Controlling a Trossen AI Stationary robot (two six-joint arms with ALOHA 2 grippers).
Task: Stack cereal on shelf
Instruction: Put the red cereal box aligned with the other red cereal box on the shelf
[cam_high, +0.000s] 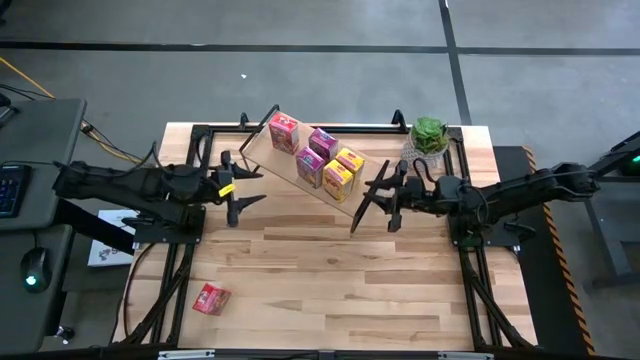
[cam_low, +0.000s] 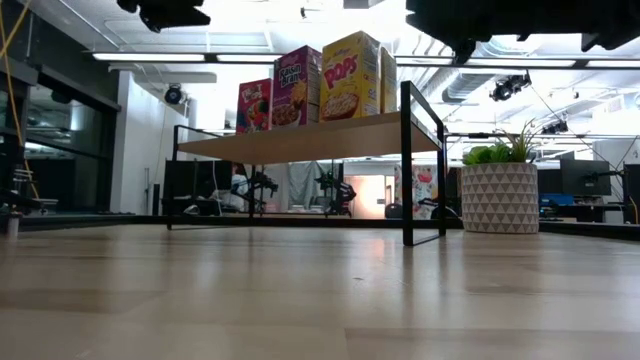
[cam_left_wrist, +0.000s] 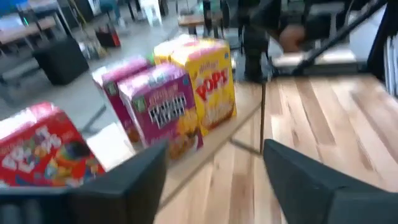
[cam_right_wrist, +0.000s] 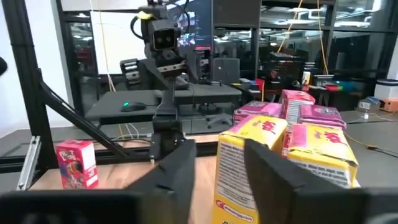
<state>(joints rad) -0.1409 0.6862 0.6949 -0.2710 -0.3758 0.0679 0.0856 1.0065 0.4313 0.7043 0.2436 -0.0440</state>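
Observation:
The shelf (cam_high: 300, 165), a light-wood plank with black wire end frames, stands slantwise at the table's far middle. On it stand a red cereal box (cam_high: 284, 132), two magenta boxes (cam_high: 322, 143) (cam_high: 310, 167) and two yellow boxes (cam_high: 349, 160) (cam_high: 338, 181); they also show in the low view (cam_low: 350, 75). Another red box (cam_high: 211, 298) rests on the table near its front left. My left gripper (cam_high: 255, 187) is open and empty left of the shelf. My right gripper (cam_high: 362, 205) is open and empty at the shelf's right end, its fingers (cam_right_wrist: 180, 165) short of a yellow box (cam_right_wrist: 249, 155).
A potted green plant (cam_high: 429, 135) in a white patterned pot (cam_low: 500, 198) stands at the table's far right, close to the right arm. Bare wooden tabletop (cam_high: 340, 280) lies in front of the shelf. Black frame rails (cam_high: 470, 270) run along the table's sides.

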